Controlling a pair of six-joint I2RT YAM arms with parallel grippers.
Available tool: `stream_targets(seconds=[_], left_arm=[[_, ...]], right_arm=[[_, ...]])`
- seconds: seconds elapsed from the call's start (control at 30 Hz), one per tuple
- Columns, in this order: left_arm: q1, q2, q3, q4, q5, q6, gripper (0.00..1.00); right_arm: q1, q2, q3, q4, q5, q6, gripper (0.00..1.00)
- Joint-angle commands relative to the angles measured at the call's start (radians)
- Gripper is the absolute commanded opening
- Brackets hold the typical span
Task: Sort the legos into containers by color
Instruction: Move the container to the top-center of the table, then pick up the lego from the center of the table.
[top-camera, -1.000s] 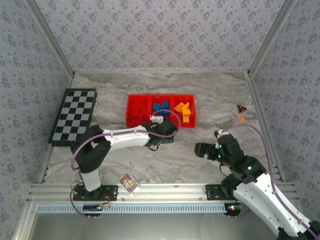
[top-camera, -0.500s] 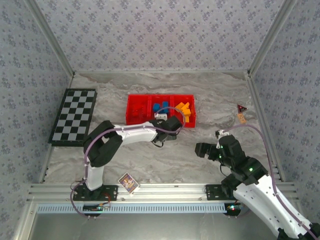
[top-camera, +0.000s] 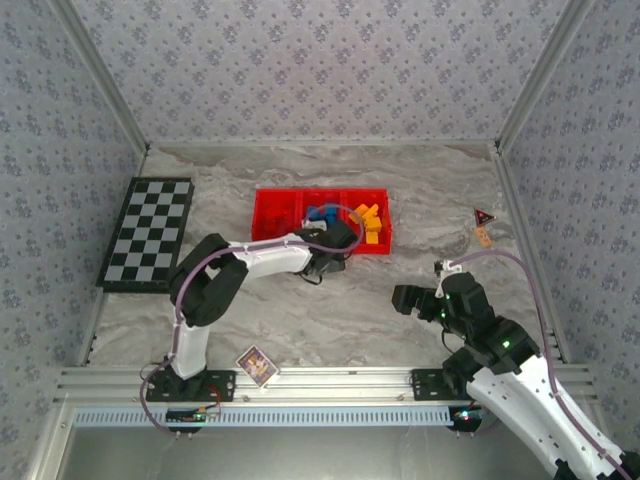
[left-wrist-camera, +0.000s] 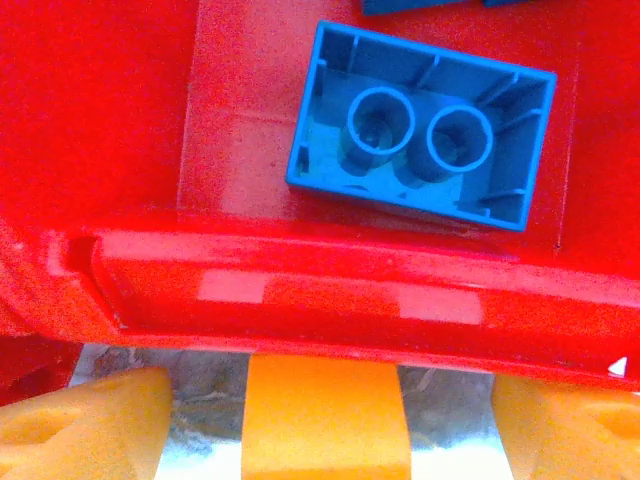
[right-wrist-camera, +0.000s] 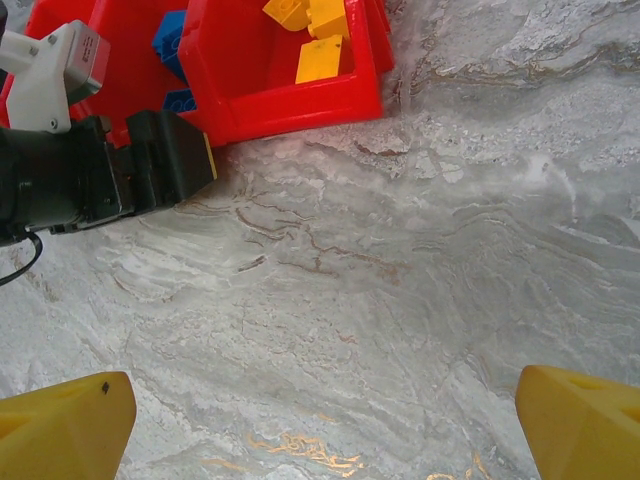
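Left tool (top-camera: 338, 238) spread at red tray (left-wrist-camera: 330, 290) wall, orange brick (left-wrist-camera: 325, 420) between jaws, right tool (right-wrist-camera: 320, 420) spread, checkerboard (top-camera: 147, 233) aside

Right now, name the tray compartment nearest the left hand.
The middle compartment, holding the blue legos: the left hand sits at its near wall, while the orange-yellow legos lie in the one on its right.

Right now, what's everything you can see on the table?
Red tray: one, red, three compartments, far middle of the table.
Blue bricks: several, blue, middle compartment.
Orange-yellow bricks: at least three, right compartment.
Orange-yellow piece: one, outside the tray's near wall, between the left jaws.
Checkered board: one, black-and-white, far left.
Picture card: one, white-edged, near edge.
Triangle sign: one, red, far right.
Left gripper: open, at the tray's near wall.
Right gripper: open, over bare table.
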Motion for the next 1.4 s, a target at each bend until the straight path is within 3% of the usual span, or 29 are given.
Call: stream_targets(seconds=[0.0,0.3,0.7,0.97,1.37], left_arm=[[0.010,0.033,0.059,-0.026,0.012,0.034,0.83],[0.050,0.089,0.155,-0.064,0.035,0.078,0.83],[0.029,-0.012,0.048,-0.089,0.068,0.045,0.80],[0.020,-0.002,0.054,-0.102,0.066,0.041,0.56],[0.016,0.009,0.060,-0.113,0.042,0.049,0.42]], right_arm=[[-0.004,-0.006,0.011,-0.002,0.023,-0.006,0.99],[-0.004,-0.005,0.017,-0.009,0.025,-0.006,1.00],[-0.004,-0.004,0.014,-0.005,0.023,-0.006,1.00],[-0.004,-0.002,0.018,-0.011,0.022,-0.004,1.00],[-0.004,-0.002,0.017,-0.012,0.024,-0.004,1.00]])
